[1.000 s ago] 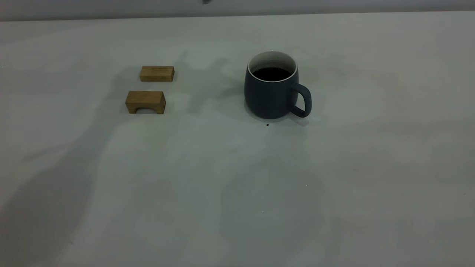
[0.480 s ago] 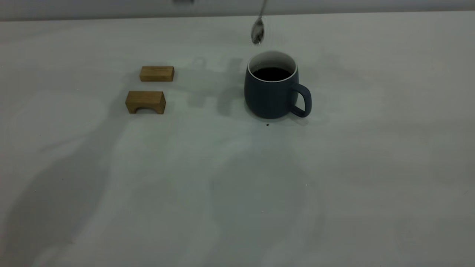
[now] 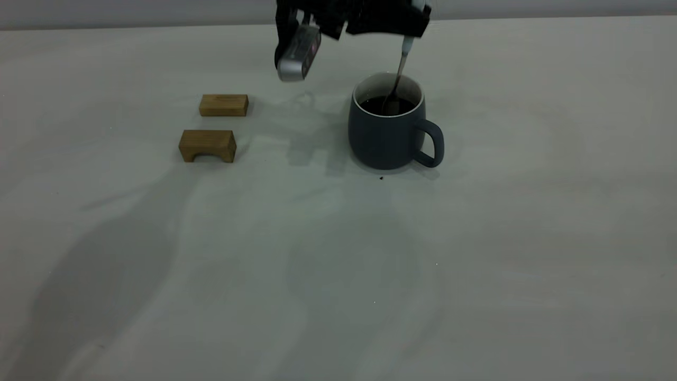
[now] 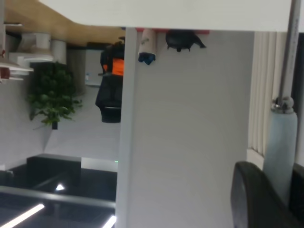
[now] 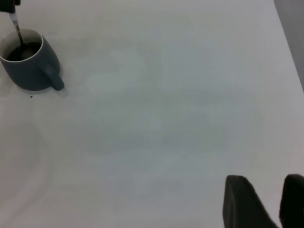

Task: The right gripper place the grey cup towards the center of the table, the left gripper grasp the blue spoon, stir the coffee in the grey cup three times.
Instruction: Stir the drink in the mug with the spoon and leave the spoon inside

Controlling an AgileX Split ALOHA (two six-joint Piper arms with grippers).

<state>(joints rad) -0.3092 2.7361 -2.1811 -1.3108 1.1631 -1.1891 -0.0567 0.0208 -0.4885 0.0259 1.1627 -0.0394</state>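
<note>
The left claw (image 3: 410,24) hangs right above the grey cup (image 3: 389,135), at the far edge of the exterior view, its fingers pinched on the pale handle of the blue spoon (image 3: 398,79). The spoon runs down from the claw at a slight tilt, its metal neck crossing the cup's white rim and its bowl sitting in the coffee (image 3: 386,106). So the cup is directly beneath the claw, with only the spoon joining them; the claw itself is clear of the rim. A silver-grey box module (image 3: 298,53) juts from the claw out to the side away from the cup's handle, above the bare desk (image 3: 338,264).

The cup stands upright on the desk, handle turned away from the two wooden blocks (image 3: 216,127). Those blocks lie well apart from the cup on its handle-less side, one behind the other, the nearer one with an arch cut in its underside. A tiny dark speck (image 3: 381,178) sits just in front of the cup's base.

The right claw (image 5: 266,199) is well away from the cup over open desk, its two dark fingers spread with a gap between them and gripping nothing. From the right wrist view the cup shows far off, the spoon's neck dipping into it.
</note>
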